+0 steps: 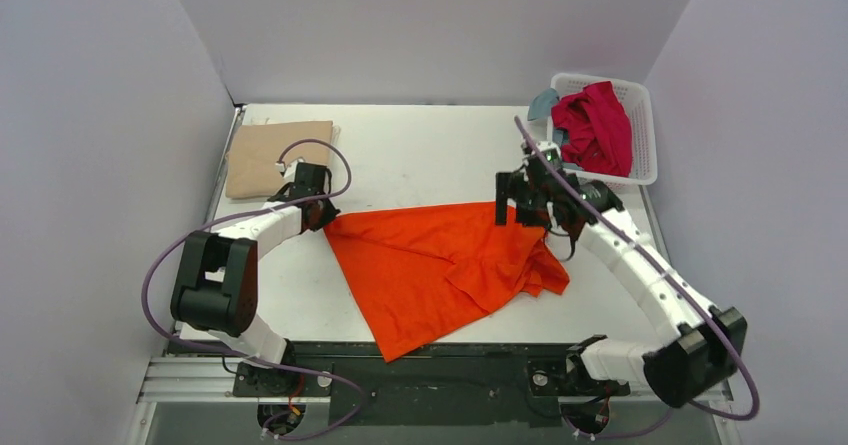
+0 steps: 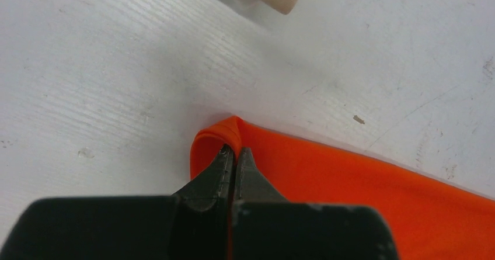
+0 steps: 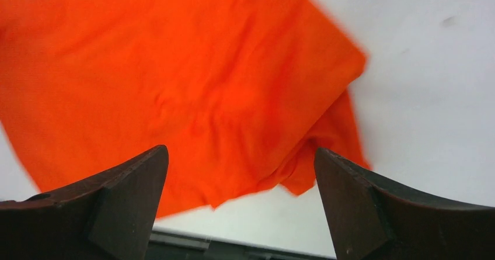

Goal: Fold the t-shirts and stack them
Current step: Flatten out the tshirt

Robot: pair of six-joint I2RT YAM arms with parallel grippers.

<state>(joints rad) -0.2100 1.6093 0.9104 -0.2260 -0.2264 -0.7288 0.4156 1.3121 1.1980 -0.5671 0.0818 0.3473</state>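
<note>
Left gripper (image 2: 235,153): jaws pressed together, pinching a small fold at the far-left corner of the bright orange cloth t-shirt (image 1: 440,265), low over the white bench (image 1: 430,145). Right gripper (image 3: 240,155): jaws spread wide with nothing between them, hovering above the orange t-shirt's far-right corner. The cloth shows below it, and no contact is visible in the wrist view.

The orange t-shirt lies mid-bench, opened out but skewed into a rough diamond. Its right side is bunched and lapped over itself.

Beyond its left corner, well apart: a tan cloth t-shirt (image 1: 278,155), folded into a flat rectangle. Beyond its right corner: a white plastic lattice basket (image 1: 643,105) holding a crumpled crimson red t-shirt (image 1: 595,125). A grey-blue bit of cloth (image 1: 542,103) shows at the basket's left rim.

Judgement: the step in hand is flattening the orange t-shirt ahead of folding. One shirt looks done; at least two wait in the basket.

The next move likely calls for the right gripper to take the bunched right edge and draw it away from the left pinch until the creases go out. The risk is catching two layers at once
</note>
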